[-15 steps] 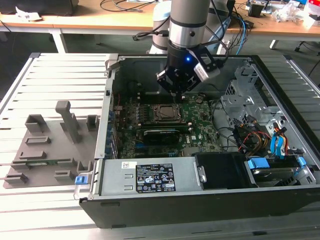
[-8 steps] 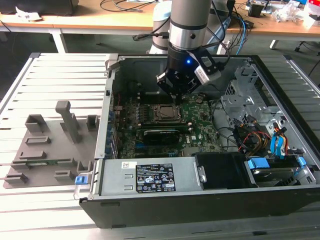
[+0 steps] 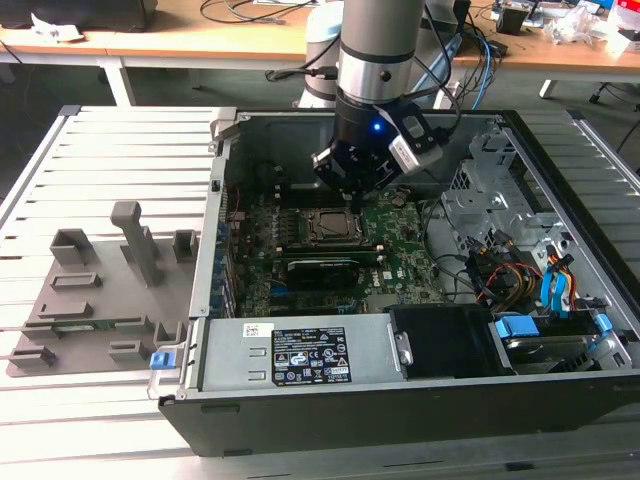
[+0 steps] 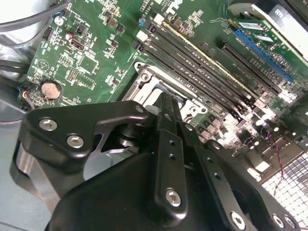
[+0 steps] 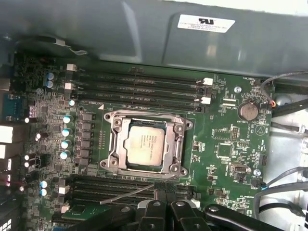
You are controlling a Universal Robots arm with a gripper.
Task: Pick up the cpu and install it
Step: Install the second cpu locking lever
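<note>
Black gripper (image 4: 163,103) fingers look pressed together, empty, above the cpu (image 5: 146,143) we see seated in its socket (image 5: 114,144) (latch (image 5: 127,194) seemingly open).

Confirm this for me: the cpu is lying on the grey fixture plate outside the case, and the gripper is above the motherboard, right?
Not quite. The cpu sits inside the socket frame on the motherboard, as the first wrist view shows. The gripper is indeed above the motherboard.
</note>
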